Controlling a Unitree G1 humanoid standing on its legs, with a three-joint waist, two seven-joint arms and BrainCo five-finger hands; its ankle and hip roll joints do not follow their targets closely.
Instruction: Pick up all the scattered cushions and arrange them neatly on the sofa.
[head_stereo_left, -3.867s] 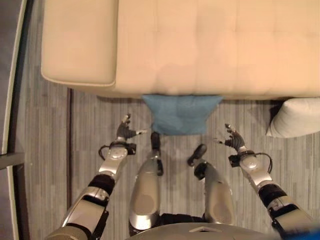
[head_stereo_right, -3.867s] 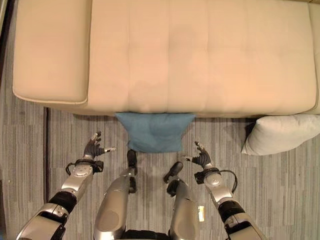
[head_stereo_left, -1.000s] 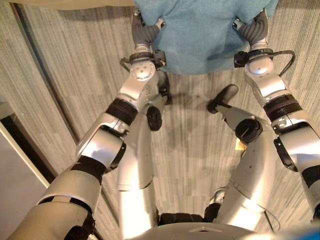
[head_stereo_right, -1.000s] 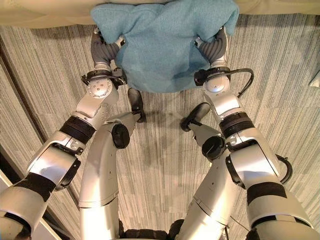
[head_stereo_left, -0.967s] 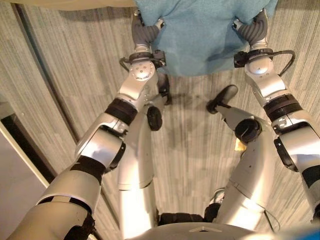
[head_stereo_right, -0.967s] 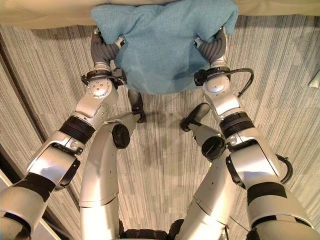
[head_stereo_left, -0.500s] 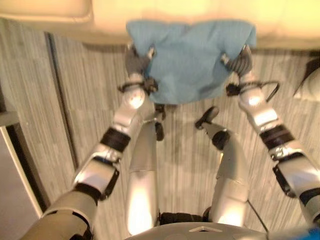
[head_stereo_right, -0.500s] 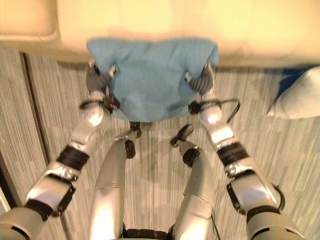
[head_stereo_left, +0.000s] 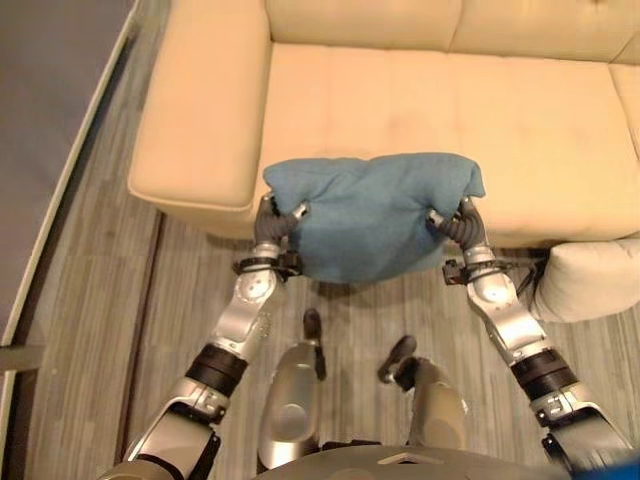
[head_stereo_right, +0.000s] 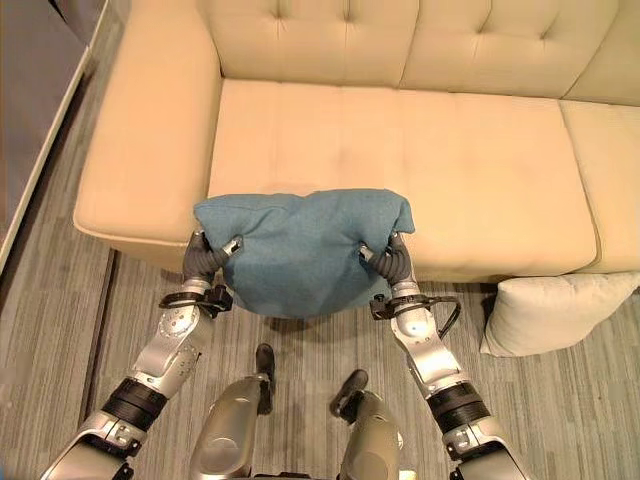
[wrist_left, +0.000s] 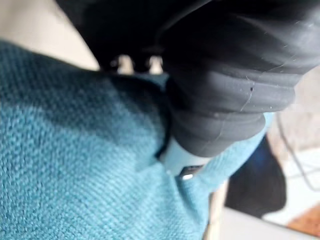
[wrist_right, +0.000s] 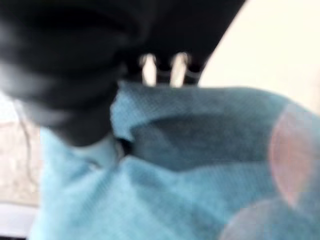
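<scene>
Fingers (wrist_left: 189, 161) of the left hand (head_stereo_left: 271, 226) press into the soft side of the blue cushion (head_stereo_left: 375, 218) and pinch it. On the other side the right hand (head_stereo_left: 462, 228) does the same, and its fingers (head_stereo_right: 381, 257) curl round the edge of the blue cloth. Both hands hold the blue cushion up off the floor (head_stereo_left: 110, 300), one hand at each end. It hangs in the air right at the front edge of the sofa (head_stereo_right: 400, 140), a bit over the seat. One big cream armrest (head_stereo_left: 205, 110) sits near the left hand. A white cushion (head_stereo_right: 550, 312) lies on the grey floor, leaning against the front of the sofa, on the robot's right, well apart from the blue one.
</scene>
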